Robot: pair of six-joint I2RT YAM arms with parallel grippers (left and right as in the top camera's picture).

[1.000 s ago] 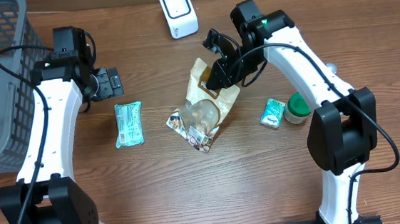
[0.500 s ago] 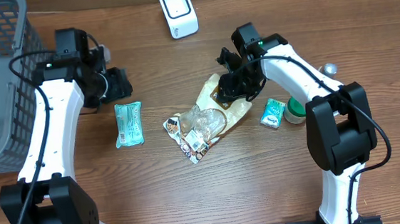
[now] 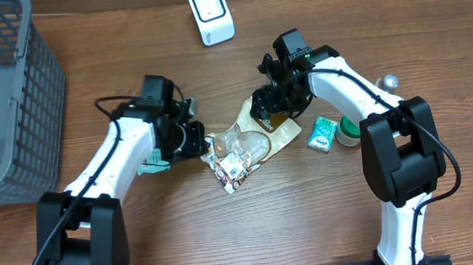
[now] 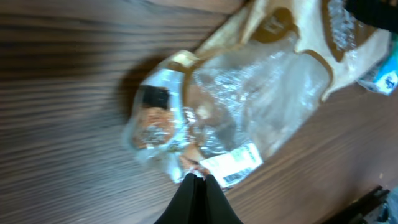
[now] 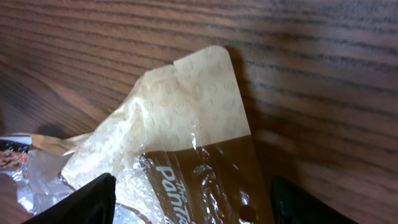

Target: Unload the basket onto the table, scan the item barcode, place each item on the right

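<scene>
Left claw [image 4: 194, 182], pressed together, hovers near the edge of the bag [image 4: 261, 99]. The barcode label [image 4: 237, 164] lies just right of its tip, face up for scanning. Right claw [image 5: 194, 196], spread, straddles the bag's printed end, gripping nothing.

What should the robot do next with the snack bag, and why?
Probably move the left gripper further right, over the snack bag. Its jaws look shut on nothing, above the crinkly edge, right beside the white barcode label. The right gripper is open over the bag's top, not holding it. The bag lies flat on the table, away from the white scanner.
</scene>
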